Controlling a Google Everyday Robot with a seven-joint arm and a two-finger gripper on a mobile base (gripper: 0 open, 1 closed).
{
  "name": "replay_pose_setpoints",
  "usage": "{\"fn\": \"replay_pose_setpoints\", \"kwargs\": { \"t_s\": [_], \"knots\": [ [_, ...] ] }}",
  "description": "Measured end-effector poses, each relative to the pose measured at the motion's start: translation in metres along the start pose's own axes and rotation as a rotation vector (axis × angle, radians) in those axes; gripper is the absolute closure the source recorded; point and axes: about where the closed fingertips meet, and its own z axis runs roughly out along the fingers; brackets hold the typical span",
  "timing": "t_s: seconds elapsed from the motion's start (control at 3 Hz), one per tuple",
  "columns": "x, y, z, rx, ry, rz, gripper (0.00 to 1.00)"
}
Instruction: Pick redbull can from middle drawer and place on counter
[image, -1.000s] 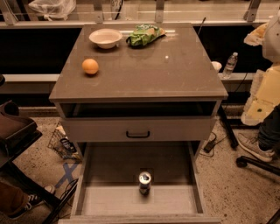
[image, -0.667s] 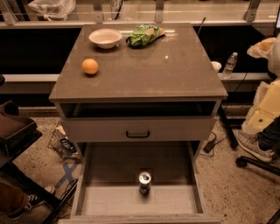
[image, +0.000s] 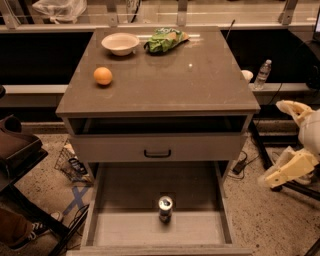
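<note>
The redbull can (image: 165, 208) stands upright on the floor of the pulled-out middle drawer (image: 125, 192), near its front centre, silver top facing up. The counter (image: 170, 80) is the grey-brown top of the cabinet above it. My gripper (image: 288, 141) is off to the right of the cabinet, a little above the height of the counter and well apart from the can. Its cream fingers (image: 282, 173) are spread open and hold nothing.
On the counter lie an orange (image: 103, 76), a white bowl (image: 120, 43) and a green bag (image: 165, 39). A drawer with a dark handle (image: 157, 153) is shut above the open one. A water bottle (image: 262, 74) stands behind right. Dark furniture (image: 17, 150) and a wire basket (image: 73, 163) are at the left.
My gripper has moved downward along the right side of the cabinet. The can, drawer and counter items have not moved.
</note>
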Motion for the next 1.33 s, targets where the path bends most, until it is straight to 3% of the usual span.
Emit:
{"fn": "replay_pose_setpoints", "kwargs": {
  "t_s": [0.33, 0.67, 1.0, 1.33],
  "knots": [
    [0.003, 0.002, 0.018, 0.052, -0.17, 0.008, 0.0],
    [-0.004, 0.002, 0.017, 0.064, -0.208, -0.014, 0.0],
    [-0.004, 0.002, 0.018, 0.063, -0.206, -0.013, 0.0],
    [0.011, 0.019, 0.054, 0.037, -0.223, 0.008, 0.0]
  ]
}}
